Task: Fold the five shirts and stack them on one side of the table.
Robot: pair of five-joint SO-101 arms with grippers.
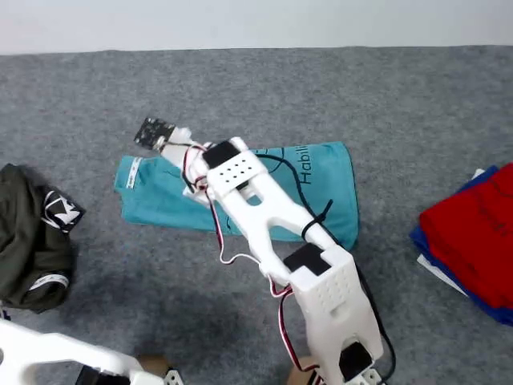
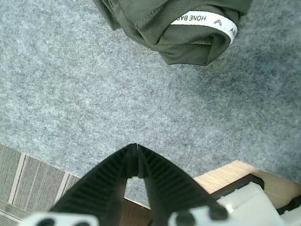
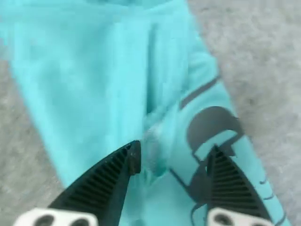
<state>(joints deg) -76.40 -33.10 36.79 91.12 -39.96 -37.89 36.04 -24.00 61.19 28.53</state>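
A teal shirt (image 1: 321, 180) lies partly folded in the middle of the grey table. My right arm stretches over it, and its gripper (image 1: 178, 156) sits above the shirt's left end. In the right wrist view that gripper (image 3: 175, 159) is open, its fingertips (image 3: 133, 157) just above a raised fold of the teal shirt (image 3: 103, 89). A crumpled dark olive shirt (image 1: 32, 237) lies at the left edge. My left gripper (image 2: 137, 148) is shut and empty near the table's front edge, a short way from the olive shirt (image 2: 188, 28).
A stack of folded shirts, red (image 1: 477, 233) over blue (image 1: 461, 281), lies at the right edge. The left arm's white link (image 1: 56, 349) lies along the front left corner. The table's wooden edge (image 2: 221, 176) shows beside the left gripper.
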